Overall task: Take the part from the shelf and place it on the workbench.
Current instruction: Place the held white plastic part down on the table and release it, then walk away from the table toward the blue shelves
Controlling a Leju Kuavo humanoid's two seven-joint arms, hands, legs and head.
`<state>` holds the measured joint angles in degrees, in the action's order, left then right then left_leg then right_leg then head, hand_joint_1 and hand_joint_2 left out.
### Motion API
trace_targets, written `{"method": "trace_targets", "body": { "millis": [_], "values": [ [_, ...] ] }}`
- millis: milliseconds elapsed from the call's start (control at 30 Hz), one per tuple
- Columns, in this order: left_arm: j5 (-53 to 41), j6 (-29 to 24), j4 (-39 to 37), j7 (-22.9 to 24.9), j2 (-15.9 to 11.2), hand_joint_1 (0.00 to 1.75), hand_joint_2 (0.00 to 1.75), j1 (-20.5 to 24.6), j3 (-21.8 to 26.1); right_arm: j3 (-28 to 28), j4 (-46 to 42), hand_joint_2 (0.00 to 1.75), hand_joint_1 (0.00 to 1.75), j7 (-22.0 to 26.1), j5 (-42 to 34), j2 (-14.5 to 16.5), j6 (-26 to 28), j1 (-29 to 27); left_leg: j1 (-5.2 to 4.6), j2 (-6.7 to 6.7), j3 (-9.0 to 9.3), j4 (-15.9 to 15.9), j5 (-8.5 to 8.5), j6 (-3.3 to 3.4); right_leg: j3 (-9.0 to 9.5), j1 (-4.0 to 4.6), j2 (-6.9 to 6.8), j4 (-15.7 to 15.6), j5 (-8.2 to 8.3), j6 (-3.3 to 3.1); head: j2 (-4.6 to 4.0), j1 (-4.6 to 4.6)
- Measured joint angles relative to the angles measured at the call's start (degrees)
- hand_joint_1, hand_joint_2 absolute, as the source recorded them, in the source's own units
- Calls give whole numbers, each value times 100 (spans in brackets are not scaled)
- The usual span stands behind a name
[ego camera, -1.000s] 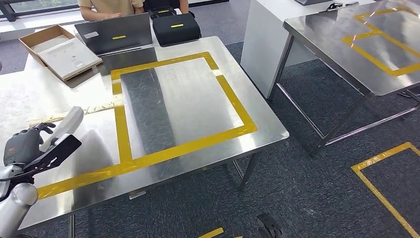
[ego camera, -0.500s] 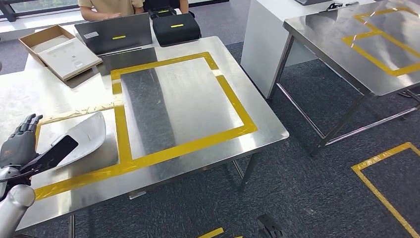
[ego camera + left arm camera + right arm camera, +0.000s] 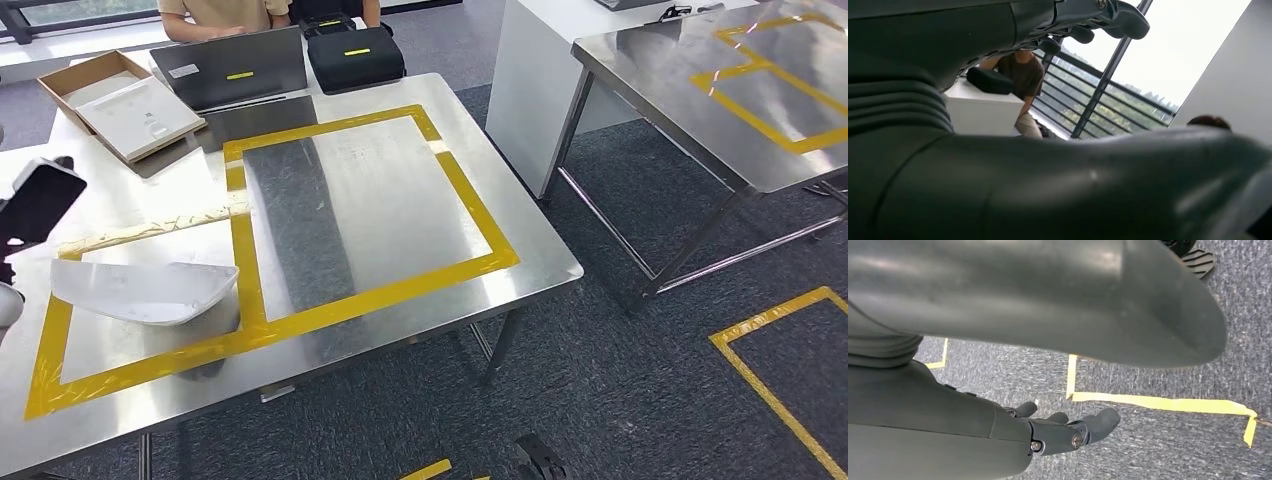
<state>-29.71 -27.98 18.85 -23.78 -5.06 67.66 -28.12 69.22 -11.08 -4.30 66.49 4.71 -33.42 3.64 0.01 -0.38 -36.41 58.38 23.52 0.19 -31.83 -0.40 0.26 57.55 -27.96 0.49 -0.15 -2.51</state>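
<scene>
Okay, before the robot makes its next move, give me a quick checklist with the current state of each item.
1. White part on the workbench: ok, it lies inside the smaller yellow tape frame.
2. Left hand free of the part: ok, it holds nothing and its fingers are apart.
3. Left arm clear of the part: ok, its black wrist piece is apart from it.
4. Right hand empty: ok, it hangs over the carpet, fingers apart.
5. Part settled and stable: cannot tell from one moment.
6. Person behind the laptop clear of the arm: ok, at the far table edge.
</scene>
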Motion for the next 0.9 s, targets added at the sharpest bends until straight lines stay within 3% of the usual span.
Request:
{"method": "trace_targets", "body": {
  "millis": [133,333,567,633,700,733,767,800,900],
  "values": [
    [127,-43,272,-291,31,0,0,258,308,0,0,0,0,19,3,16,0,28,-4,-1,1,3,1,-1,1,-5,0,-1,0,2,0,1],
    [94,-48,761,-536,54,0,0,296,516,0,0,0,0,33,11,53,0,38,-22,-6,0,10,11,12,6,-27,-2,-2,-4,16,0,1],
    [82,-48,1164,-516,21,0,0,249,589,0,0,0,0,128,17,68,0,37,-44,6,25,-20,4,112,13,-66,0,23,-47,111,0,-3],
    [92,-46,1255,-516,-17,0,0,224,617,0,0,0,0,131,24,69,-5,32,-11,25,43,-73,-37,153,-132,-69,-1,357,-280,137,0,-21],
    [100,-44,1309,-515,-60,0,0,168,651,0,0,0,0,134,36,70,-9,22,-9,34,34,-74,-44,166,-458,-69,-3,1082,-646,157,0,-38],
    [102,-44,1333,-515,-82,0,0,119,663,0,0,0,0,137,43,70,-9,14,-8,35,27,-68,-45,164,-614,-73,-3,1420,-759,167,0,-42],
    [105,-44,1358,-514,-108,0,0,62,672,0,0,0,0,144,50,70,-9,6,-4,34,18,-58,-48,159,-697,-80,-3,1599,-769,176,0,-43],
    [106,-44,1389,-514,-138,0,0,7,680,0,0,0,0,151,58,70,-9,1,4,33,4,-42,-51,148,-682,-92,-3,1563,-670,186,0,-44],
    [109,-44,1489,-508,-230,0,0,-73,717,0,0,0,0,176,77,70,-8,-2,38,22,-79,56,-55,54,-213,-129,3,614,-181,206,0,-49]
  ]
}}
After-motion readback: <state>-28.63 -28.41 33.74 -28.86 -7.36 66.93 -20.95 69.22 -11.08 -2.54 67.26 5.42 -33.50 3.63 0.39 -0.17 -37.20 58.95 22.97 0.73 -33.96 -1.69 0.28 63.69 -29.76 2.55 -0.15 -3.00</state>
